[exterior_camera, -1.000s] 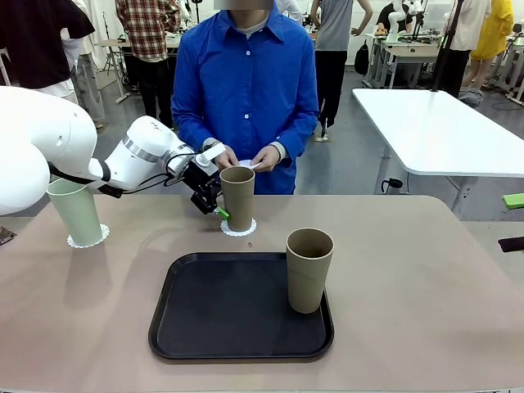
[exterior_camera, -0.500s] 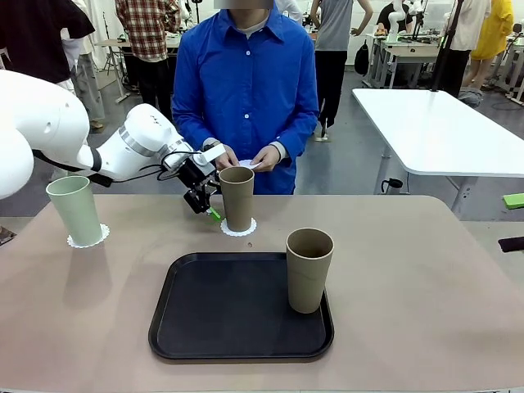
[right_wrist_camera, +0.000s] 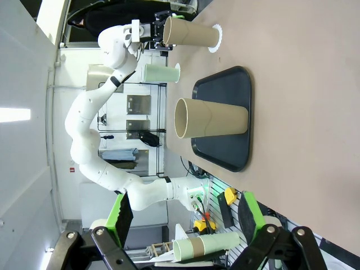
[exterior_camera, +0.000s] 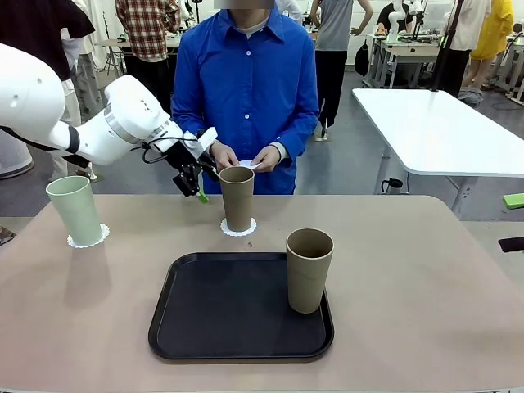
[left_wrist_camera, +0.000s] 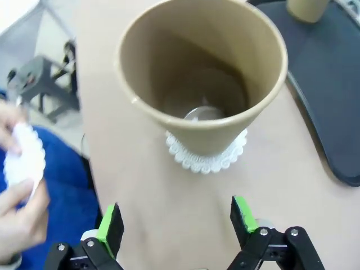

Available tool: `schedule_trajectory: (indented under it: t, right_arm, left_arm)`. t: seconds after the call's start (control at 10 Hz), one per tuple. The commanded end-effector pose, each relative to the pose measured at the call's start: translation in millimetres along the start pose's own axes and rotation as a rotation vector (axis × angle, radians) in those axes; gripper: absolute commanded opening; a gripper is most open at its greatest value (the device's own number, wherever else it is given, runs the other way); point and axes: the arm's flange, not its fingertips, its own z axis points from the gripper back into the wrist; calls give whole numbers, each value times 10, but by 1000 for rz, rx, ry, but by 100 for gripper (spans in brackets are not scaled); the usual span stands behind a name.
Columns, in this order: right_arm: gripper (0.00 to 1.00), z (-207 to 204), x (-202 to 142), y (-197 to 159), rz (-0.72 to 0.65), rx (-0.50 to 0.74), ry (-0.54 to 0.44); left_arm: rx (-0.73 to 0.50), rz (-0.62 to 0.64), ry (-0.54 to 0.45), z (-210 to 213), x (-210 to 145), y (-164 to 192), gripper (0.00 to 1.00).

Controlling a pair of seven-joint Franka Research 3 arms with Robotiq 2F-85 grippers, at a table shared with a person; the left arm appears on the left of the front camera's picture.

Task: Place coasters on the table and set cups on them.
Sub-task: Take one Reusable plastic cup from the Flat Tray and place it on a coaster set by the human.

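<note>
Left pincer (exterior_camera: 198, 188) hangs wide open and empty, angled down beside the tan cup (exterior_camera: 237, 197).

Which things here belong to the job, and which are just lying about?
Job: mint cup and its coaster; middle tan cup and its coaster; near tan cup; coaster in person's hands; beige table.
Lying about: black tray; white table.

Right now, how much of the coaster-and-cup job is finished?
Two sets look done: the green cup and the tan cup each stand on a coaster. In hand: the left gripper hangs open beside that tan cup, and the person's hand holds a third coaster. Left: the last cup stands on the tray, with no coaster.
</note>
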Motion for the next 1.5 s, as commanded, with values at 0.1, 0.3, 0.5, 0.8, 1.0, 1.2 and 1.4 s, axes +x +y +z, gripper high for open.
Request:
schedule_trajectory:
  t: [0.1,0.3,0.5,0.8,1.0,1.2,1.4]
  right_arm:
    - [100,-3,21,1,15,21,-8]
    - [100,-3,21,1,15,21,-8]
    - [100,-3,21,1,15,21,-8]
    - [100,-3,21,1,15,21,-8]
    - [100,-3,21,1,15,21,-8]
    - [100,-3,21,1,15,21,-8]
    - [100,-3,21,1,15,21,-8]
  left_arm:
    - [42,311,202,430,339,-554,100]
    - [-42,485,206,766,584,-904,100]
    - [-27,639,155,1096,825,-1166,100]
    - [82,735,191,1237,923,-1302,100]
    - [28,728,187,1327,973,-1241,100]
    - [28,728,187,1327,973,-1241,100]
    - [28,728,187,1327,973,-1241,100]
